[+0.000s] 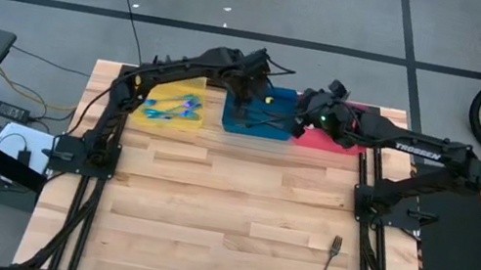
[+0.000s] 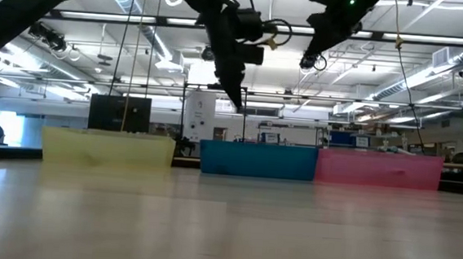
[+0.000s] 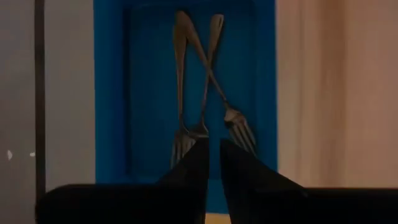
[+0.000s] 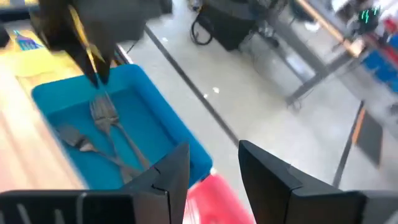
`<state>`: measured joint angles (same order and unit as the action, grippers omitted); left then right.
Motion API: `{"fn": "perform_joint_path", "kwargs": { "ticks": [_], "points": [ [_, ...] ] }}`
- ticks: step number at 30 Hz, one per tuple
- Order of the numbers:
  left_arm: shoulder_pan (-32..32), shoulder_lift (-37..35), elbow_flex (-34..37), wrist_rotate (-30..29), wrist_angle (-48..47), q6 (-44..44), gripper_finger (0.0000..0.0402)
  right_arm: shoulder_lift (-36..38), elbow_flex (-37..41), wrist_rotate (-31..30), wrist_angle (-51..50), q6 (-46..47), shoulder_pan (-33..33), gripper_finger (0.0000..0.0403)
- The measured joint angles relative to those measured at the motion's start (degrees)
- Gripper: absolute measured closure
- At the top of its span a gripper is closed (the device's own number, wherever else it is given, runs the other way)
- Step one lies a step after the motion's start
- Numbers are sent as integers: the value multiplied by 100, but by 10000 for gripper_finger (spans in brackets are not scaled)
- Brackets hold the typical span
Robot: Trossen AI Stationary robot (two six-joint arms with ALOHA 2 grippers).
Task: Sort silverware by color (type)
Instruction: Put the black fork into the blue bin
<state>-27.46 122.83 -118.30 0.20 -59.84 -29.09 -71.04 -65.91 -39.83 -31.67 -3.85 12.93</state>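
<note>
Three trays stand in a row along the table's far edge. The yellow tray (image 1: 146, 118) holds teal-handled silverware (image 1: 176, 106). The blue tray (image 1: 256, 134) holds crossed grey metal forks (image 3: 205, 93), lying flat on its floor. The red tray (image 1: 321, 140) is largely hidden under my right arm. One grey fork (image 1: 326, 266) lies on the wood near the front right. My left gripper (image 3: 213, 155) hangs above the blue tray, pointing down, its fingers a narrow gap apart with nothing between them. My right gripper (image 4: 214, 158) stands open and empty above the blue and red trays' shared edge.
Bare wooden table (image 1: 229, 203) stretches from the trays to the near edge. Both arms crowd the space above the blue and red trays. In the low view the trays' front walls (image 2: 258, 160) stand side by side.
</note>
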Motion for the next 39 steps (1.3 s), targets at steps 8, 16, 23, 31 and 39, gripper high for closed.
{"fn": "perform_joint_path", "kwargs": {
  "ticks": [8, 16, 23, 31, 39],
  "points": [
    [110, -573, 0, 603, -712, 85, 360, 592, 0, 1005, -1450, 2258, -345, 257],
    [290, -1012, 0, 702, -1605, 215, 360, 651, 153, 3107, -2743, 4177, -658, 257],
    [365, -1340, 214, 815, -1996, 431, 360, 642, 816, 3691, -2923, 5772, -1448, 257],
    [395, -1968, 1171, 1001, -1725, 596, 361, 642, 1476, 3802, -2747, 8042, -2663, 257],
    [521, -2762, 2653, 1059, -881, 731, 361, 464, 1582, 3645, -2677, 10557, -4150, 257]
  ]
}}
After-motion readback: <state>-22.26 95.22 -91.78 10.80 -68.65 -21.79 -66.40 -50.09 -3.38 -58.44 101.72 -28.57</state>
